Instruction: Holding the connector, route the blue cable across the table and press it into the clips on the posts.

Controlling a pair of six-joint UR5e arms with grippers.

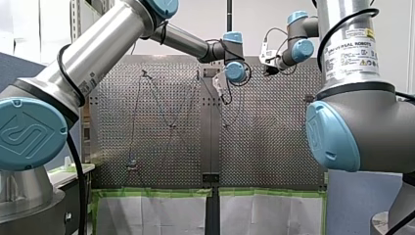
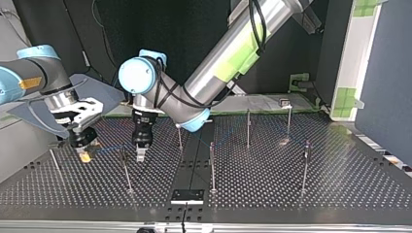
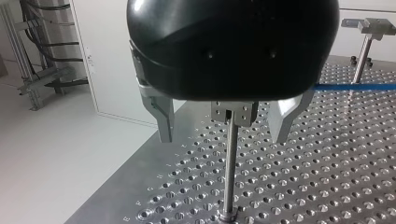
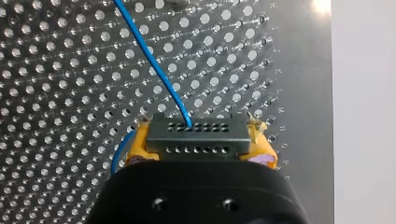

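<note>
While pinched by right pincer (image 4: 199, 134), dark connector (image 4: 196, 142), blue cable (image 4: 154, 65); left pincer (image 3: 223, 134) spread.

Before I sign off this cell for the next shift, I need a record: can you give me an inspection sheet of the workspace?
Surface: perforated metal table, holes in even rows.
Job's things: thin blue cable leaving a dark grey block connector; thin upright metal posts topped with clips.
Clutter: small black plate at the top view's near edge.
Claws: my right claw, yellow pads, shut on the connector; my left claw open, straddling one clip.
Cables: black cables wrapped along my left arm.
Surroundings: green tape on a white panel.
</note>
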